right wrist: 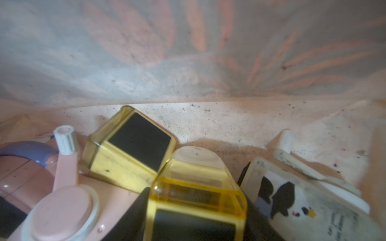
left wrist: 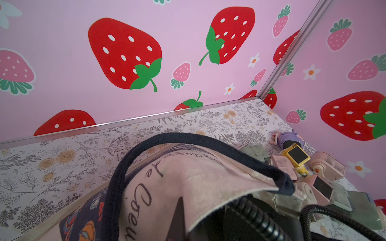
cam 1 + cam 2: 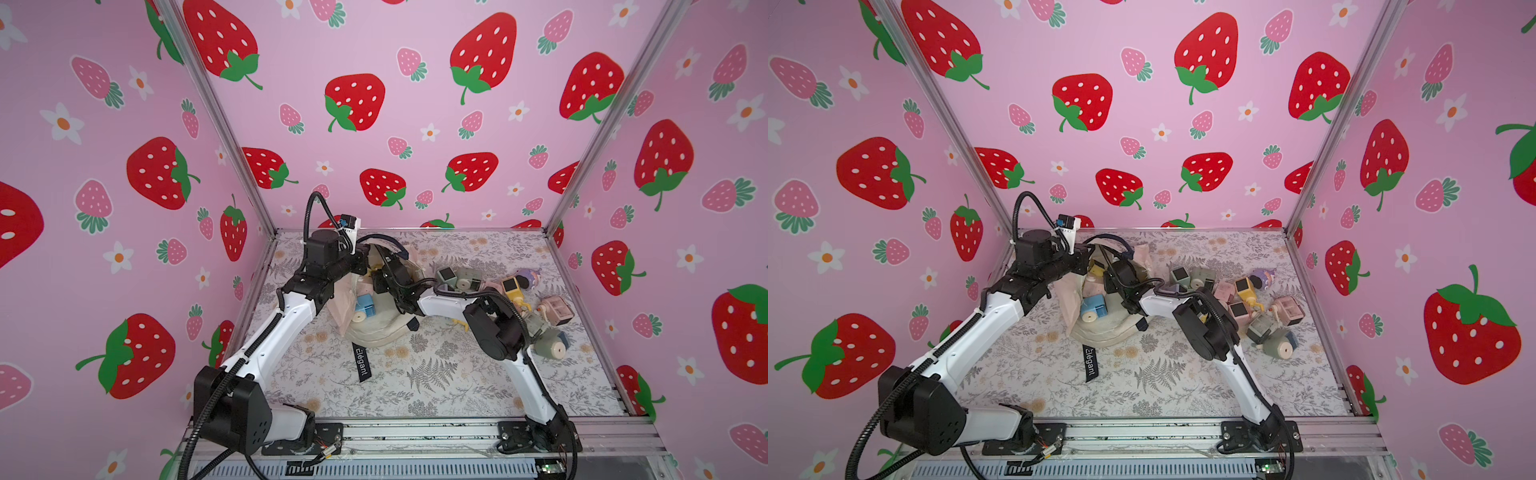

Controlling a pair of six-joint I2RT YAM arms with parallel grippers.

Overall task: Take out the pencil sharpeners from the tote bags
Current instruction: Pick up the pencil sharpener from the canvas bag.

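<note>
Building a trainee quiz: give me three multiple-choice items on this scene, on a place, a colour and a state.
1. Where is the right hand? A raised high; B inside the tote bag; C parked at its base.
2. The sharpener between its fingers is: A yellow; B blue; C green.
3. The left hand is: A open; B holding a sharpener; C shut on the bag.
Key: B, canvas fills its wrist view; A, yellow sharpener fills the gap; C, bag cloth hangs lifted from it.

White "élégant" on the black strap [image 3: 1091, 362]; cursive "le Coeu", cut off, on the tote bag [image 2: 198, 173]
</note>
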